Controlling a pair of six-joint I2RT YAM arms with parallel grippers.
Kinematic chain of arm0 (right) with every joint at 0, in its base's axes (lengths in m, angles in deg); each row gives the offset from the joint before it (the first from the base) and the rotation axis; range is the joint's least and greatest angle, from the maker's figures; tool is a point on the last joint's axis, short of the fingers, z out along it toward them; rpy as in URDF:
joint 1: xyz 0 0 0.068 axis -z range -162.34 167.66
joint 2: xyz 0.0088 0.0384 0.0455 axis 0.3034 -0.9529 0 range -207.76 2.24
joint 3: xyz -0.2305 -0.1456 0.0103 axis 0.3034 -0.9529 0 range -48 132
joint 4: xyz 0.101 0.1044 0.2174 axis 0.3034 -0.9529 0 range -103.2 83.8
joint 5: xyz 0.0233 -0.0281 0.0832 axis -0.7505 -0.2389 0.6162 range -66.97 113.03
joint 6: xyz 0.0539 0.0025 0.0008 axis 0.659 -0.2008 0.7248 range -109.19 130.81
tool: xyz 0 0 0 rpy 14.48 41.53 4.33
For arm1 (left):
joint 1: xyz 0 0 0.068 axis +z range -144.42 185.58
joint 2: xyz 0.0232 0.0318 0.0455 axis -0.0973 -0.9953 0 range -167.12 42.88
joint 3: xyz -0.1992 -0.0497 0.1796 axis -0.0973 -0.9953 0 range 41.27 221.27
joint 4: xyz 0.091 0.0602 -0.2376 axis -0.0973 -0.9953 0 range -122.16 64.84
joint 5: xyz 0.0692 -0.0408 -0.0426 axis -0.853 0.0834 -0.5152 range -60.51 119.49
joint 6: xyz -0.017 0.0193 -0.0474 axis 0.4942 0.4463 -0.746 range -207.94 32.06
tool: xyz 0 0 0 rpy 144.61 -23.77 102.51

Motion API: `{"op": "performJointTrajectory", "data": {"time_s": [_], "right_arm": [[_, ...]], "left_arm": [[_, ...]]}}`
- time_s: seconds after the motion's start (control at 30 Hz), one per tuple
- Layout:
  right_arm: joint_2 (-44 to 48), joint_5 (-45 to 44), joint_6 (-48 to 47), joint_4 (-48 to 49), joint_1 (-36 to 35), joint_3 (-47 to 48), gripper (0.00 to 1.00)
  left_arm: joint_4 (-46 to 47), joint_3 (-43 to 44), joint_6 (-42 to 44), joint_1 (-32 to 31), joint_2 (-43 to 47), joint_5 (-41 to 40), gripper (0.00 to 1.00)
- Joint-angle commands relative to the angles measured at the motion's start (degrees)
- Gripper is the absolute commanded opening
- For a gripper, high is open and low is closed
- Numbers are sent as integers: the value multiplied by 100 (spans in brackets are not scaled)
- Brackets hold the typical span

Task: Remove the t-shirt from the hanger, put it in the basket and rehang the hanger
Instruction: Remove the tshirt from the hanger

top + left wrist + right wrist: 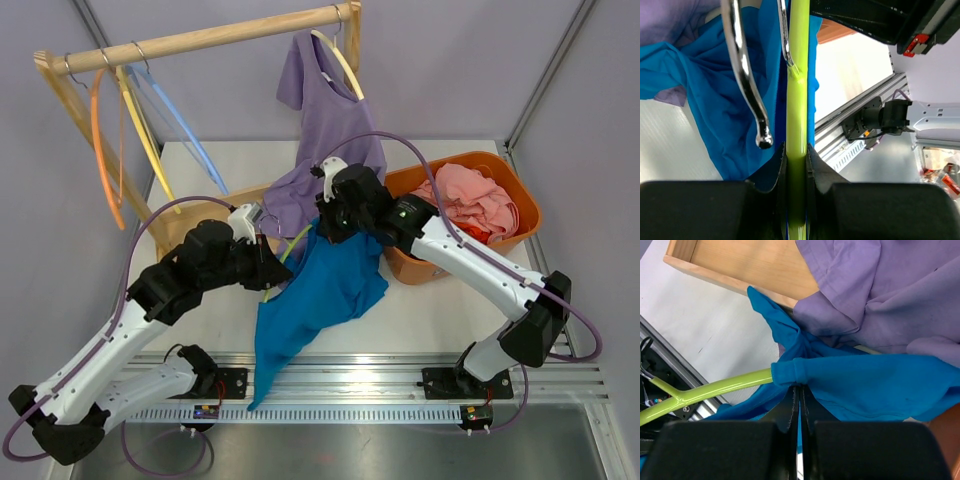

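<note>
We count five: orange hanger (93, 130), yellow hanger (145, 140), blue hanger (190, 135), cream hanger (345, 65), lime hanger (799, 125). Two shirts: purple t-shirt (330, 130), blue t-shirt (320, 290). One basket (490, 158), one wooden rack (200, 40). Two arms: left arm (110, 345), right arm (480, 275). Pink clothes (470, 200) are bunched, so we can't count them.

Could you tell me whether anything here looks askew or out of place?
Yes. The blue t-shirt sits bunched at one end of the green hanger rather than spread across it, and its lower part trails off the table at the near edge, over the rail. The right pincer pinches that bunch.
</note>
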Motion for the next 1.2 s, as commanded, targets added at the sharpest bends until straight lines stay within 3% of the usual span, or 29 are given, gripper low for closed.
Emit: {"op": "performJointTrajectory", "data": {"time_s": [0.0, 0.17, 0.37, 0.73, 0.93, 0.97, 1.07, 1.1, 1.17], "right_arm": [[69, -42, -181, 442, 174, 360, 0], [420, 732, -735, 1041, 921, 351, 0], [245, 258, -1078, 1436, 1886, 553, 0], [174, 205, -1587, 1647, 3171, 290, 0], [218, 415, -1650, 1595, 3628, -115, 0], [244, 608, -1615, 1551, 3690, -124, 0], [630, 2607, -2305, 1156, 3743, -281, 0], [744, 3771, -2778, 946, 3726, -343, 0], [982, 4570, -3098, 630, 3708, -457, 0]], "left_arm": [[214, 321, 480, -23, 206, 60, 0], [-192, 480, 1368, -23, 320, 226, 0], [-535, 655, 2229, -23, 496, 578, 0], [-930, 1129, 2916, -23, 812, 913, 0], [-1159, 1595, 2987, -23, 979, 491, 0], [-1116, 1640, 2943, -23, 989, 395, 0], [-1002, 1596, 2794, -23, 927, 324, 0], [-949, 1570, 2741, -23, 892, 315, 0], [-773, 1508, 2592, -23, 761, 289, 0]]}}
